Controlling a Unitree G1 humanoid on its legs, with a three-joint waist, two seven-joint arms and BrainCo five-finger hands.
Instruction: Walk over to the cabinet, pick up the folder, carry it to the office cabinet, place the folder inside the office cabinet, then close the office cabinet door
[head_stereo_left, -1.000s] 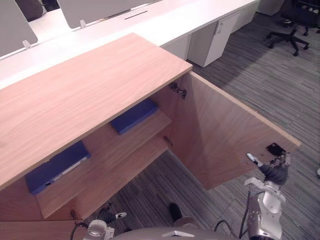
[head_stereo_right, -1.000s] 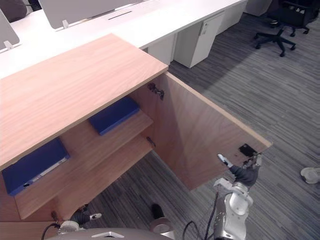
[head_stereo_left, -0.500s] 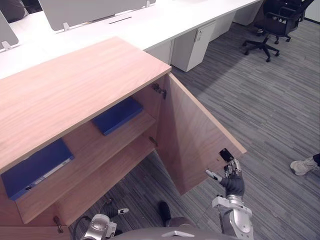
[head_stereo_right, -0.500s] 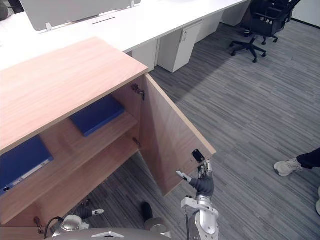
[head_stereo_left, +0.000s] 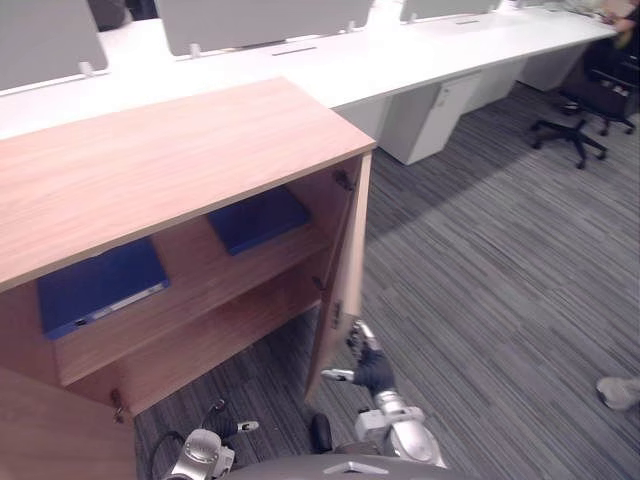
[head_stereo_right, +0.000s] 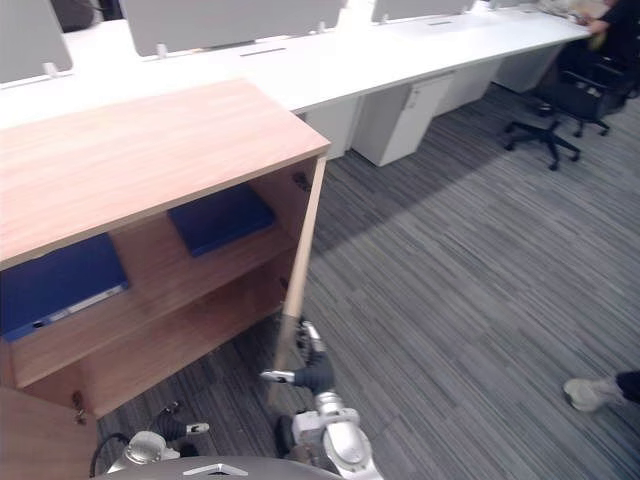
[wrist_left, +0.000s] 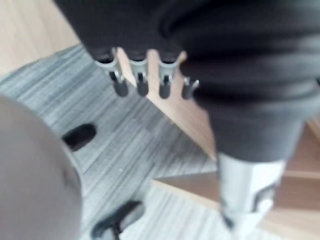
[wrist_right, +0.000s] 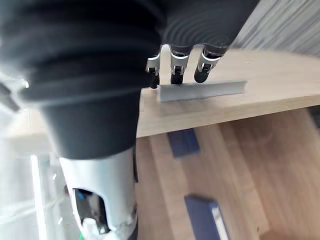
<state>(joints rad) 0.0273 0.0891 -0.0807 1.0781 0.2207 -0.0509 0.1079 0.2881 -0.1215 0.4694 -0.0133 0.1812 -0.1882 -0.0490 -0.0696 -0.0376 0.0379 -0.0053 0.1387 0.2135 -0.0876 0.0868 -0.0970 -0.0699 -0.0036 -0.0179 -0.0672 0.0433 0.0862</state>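
Where right robot hand meets door, carpet

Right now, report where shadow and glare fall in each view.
Left eye view: the cabinet top shades the shelf with the folders, and a dark shadow band crosses the carpet by the desk. Right eye view: the desk glares almost white. Right wrist view: a washed-out bright patch lies beside the right hand. Left wrist view: uneven light on the carpet past the left hand.
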